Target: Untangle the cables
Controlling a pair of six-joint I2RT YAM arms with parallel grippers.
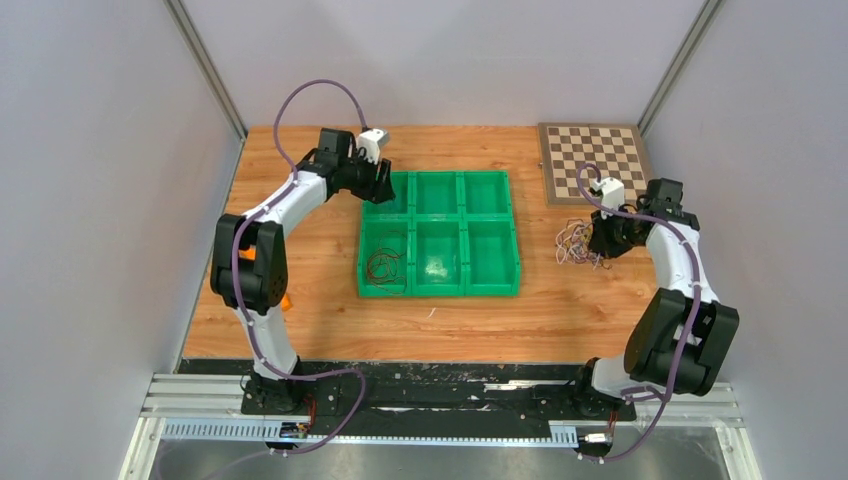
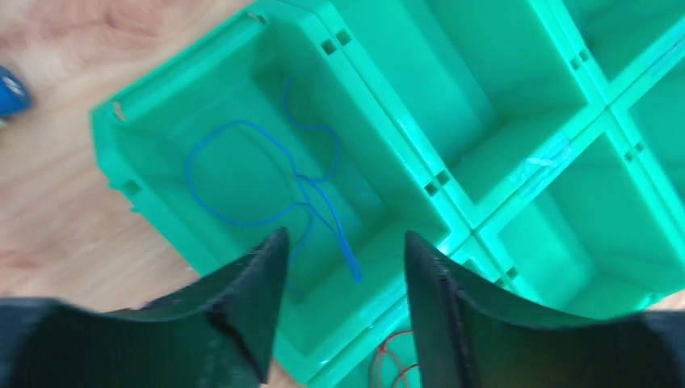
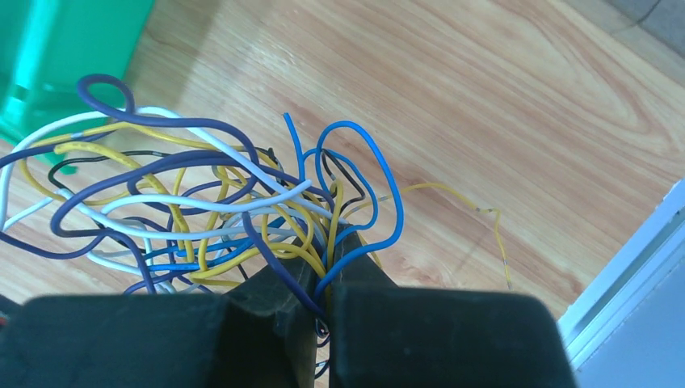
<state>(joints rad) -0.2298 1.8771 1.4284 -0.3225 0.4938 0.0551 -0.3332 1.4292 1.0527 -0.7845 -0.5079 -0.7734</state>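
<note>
A tangle of thin cables [image 1: 575,243] in yellow, blue, dark blue, white and black hangs over the wood right of the green tray [image 1: 510,235]. My right gripper [image 1: 603,243] is on it; in the right wrist view the gripper [image 3: 327,250] is shut on several strands of the tangle [image 3: 186,210]. My left gripper [image 1: 382,190] hovers over the tray's back left bin, open and empty [image 2: 343,250]. A single blue cable [image 2: 275,174] lies in that bin. A dark red cable [image 1: 383,266] lies in the front left bin, also seen in the left wrist view [image 2: 388,364].
The green tray [image 2: 452,190] has six bins; the other bins hold no cables. A chessboard [image 1: 594,160] lies at the back right. An orange object [image 1: 286,300] peeks out by the left arm. A blue object [image 2: 10,90] lies on the wood left of the tray.
</note>
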